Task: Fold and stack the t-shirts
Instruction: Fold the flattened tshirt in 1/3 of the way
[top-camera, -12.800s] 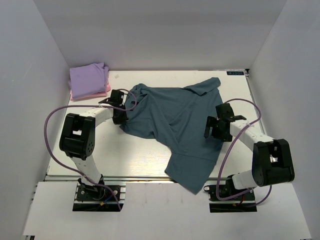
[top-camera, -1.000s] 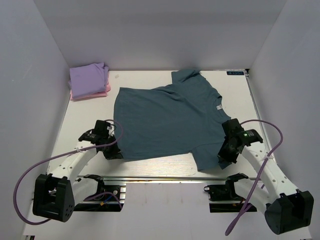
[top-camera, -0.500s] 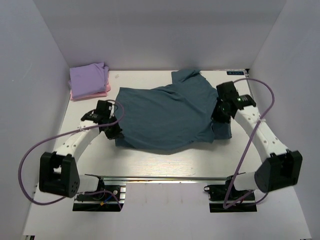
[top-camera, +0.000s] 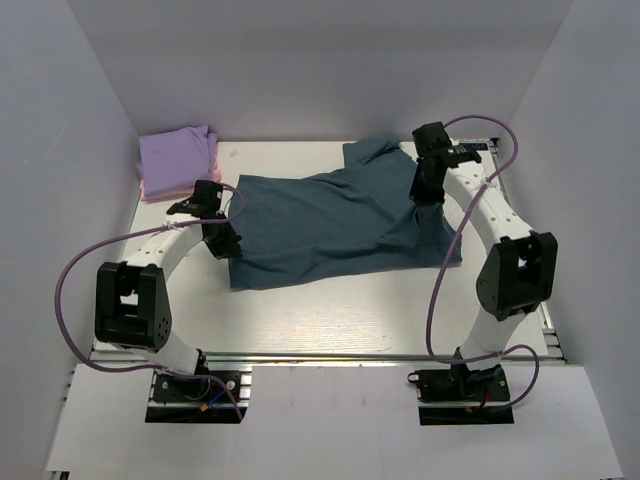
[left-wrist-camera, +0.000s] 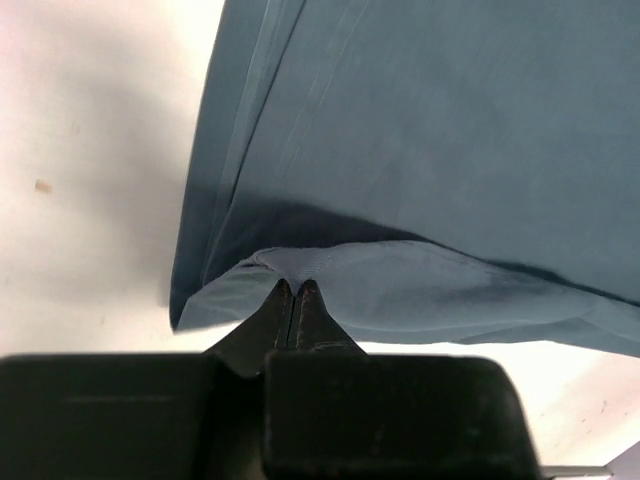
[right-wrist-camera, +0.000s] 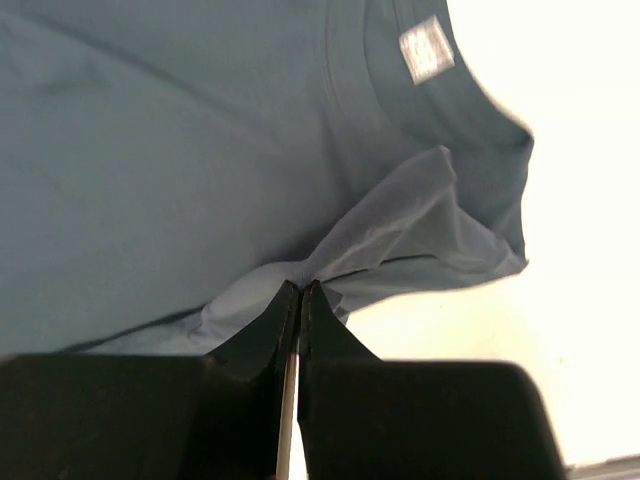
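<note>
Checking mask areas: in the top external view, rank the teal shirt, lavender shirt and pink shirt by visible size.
1. teal-blue t-shirt: largest by far.
2. lavender shirt: small folded rectangle.
3. pink shirt: only an edge shows under the lavender one, so its full size cannot be told.

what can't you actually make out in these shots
Top view: pink shirt, nearly all under the lavender shirt.
Right wrist view: print on the neck label, too blurred to read.
Top view: lower layer of the teal shirt, covered by its folded-over half.
</note>
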